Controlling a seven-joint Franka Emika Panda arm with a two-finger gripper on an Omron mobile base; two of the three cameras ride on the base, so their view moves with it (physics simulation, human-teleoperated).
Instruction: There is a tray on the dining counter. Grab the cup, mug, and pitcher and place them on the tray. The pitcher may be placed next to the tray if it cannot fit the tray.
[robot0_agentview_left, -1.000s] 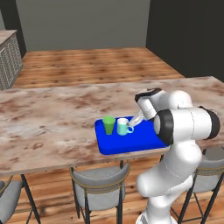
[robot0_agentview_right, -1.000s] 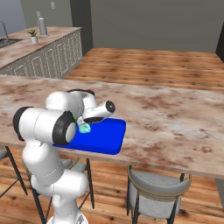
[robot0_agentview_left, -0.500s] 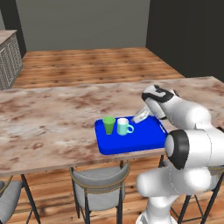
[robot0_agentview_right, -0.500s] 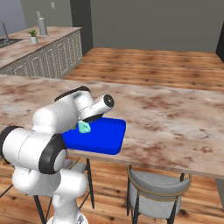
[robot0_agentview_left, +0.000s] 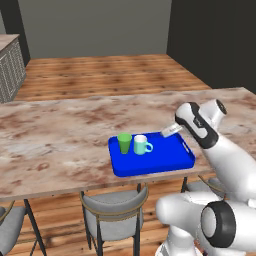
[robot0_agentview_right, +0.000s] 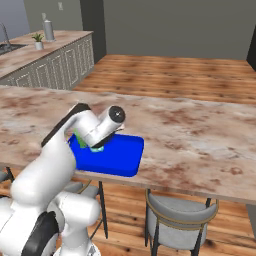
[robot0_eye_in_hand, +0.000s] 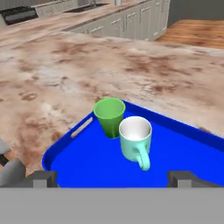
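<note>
Since the cup and the mug both stand upright on the tray, just beside each other and perhaps touching at the rims, what is left of the task is, by my judgement, the pitcher, which I cannot find in these pictures. Judging from the task alone, a vessel of that kind is likely to be the heaviest of the three and easy to slosh, so it should be held low around its body or at a handle if it has one, kept upright and moved gently. The cup, plain and tapered with no handle, looks light and stiff and would be gripped across its wall; the mug, teal with a white inside, has its handle turned toward the hand camera, and its body is the safer hold. Both sit at the left end of the tray, leaving most of the blue floor free to their right, probably enough for one more vessel. The claw hangs over the tray's near edge with its jaws spread wide and nothing between them, its dark tips standing well apart at the bottom of the hand view. The tray lies on the marbled bench near its front edge, with stools tucked underneath.
</note>
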